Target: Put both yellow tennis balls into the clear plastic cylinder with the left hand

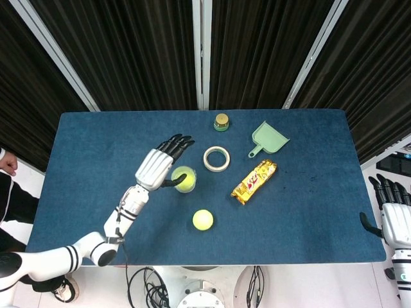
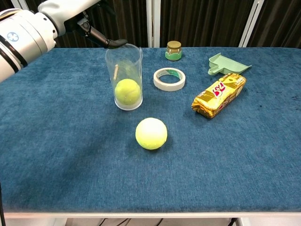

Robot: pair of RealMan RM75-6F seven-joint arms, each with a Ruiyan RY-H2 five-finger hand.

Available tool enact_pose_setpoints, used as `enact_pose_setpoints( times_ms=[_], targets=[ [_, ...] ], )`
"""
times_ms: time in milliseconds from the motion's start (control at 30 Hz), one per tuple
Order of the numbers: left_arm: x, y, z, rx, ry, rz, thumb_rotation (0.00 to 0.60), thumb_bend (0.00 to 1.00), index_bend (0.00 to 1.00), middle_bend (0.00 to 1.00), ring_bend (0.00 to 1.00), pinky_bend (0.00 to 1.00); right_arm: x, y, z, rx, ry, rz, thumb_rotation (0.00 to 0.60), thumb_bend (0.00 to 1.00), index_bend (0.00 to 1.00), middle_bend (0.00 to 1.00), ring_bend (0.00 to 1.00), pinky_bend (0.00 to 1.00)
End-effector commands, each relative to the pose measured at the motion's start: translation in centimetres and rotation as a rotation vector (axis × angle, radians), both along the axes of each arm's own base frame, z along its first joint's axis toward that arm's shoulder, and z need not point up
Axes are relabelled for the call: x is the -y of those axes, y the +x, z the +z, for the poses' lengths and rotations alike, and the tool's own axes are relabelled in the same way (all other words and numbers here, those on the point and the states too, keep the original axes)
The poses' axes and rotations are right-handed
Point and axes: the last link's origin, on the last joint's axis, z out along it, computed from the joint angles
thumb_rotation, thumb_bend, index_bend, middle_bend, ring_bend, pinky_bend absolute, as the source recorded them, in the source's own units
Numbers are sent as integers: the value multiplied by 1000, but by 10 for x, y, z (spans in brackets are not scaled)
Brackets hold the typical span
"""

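One yellow tennis ball sits at the bottom of the upright clear plastic cylinder. The second yellow tennis ball lies on the blue table in front of the cylinder. My left hand hovers over the cylinder's left side with its fingers spread and nothing in it; in the chest view one dark fingertip of the left hand reaches over the cylinder's rim. My right hand hangs off the table's right edge, fingers apart, empty.
A tape roll lies right of the cylinder. A gold snack packet, a green dustpan and a small jar stand further right and back.
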Motion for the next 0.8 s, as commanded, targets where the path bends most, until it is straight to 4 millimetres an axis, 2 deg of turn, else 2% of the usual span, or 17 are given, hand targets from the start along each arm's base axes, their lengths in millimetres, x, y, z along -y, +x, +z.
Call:
enact_pose_setpoints(
  times_ms=[33,133,267,367,467,633,700,800],
  targets=[
    [11,4,4,9,4,-39,600,258,100,65,34,227,0,-1,0,-1,0,-3,600,304,0,0,0,0],
    [28,7,6,11,2,-96,600,243,116,100,40,242,1,-1,-1,-1,2,-4,600,305,0,0,0,0],
    [62,8,5,8,-18,-184,600,235,177,205,124,311,1,-1,-3,-1,7,-6,600,304,0,0,0,0],
    [88,2,-5,-20,-117,-213,600,235,263,252,168,338,1,-2,-3,1,8,-7,600,304,0,0,0,0],
    [105,-3,-19,-84,-222,-232,600,235,278,257,172,339,1,-1,-2,10,6,-6,600,304,0,0,0,0],
    [116,-5,-40,-117,-277,-279,600,235,234,249,172,337,-1,-1,-2,8,6,-5,600,305,0,0,0,0],
    [114,-7,-51,-144,-262,-305,600,236,165,221,170,329,0,-2,-2,6,11,-8,600,305,0,0,0,0],
    [109,-6,-64,-138,-260,-304,600,236,125,174,136,295,0,-2,-4,7,14,-9,600,304,0,0,0,0]
  ],
)
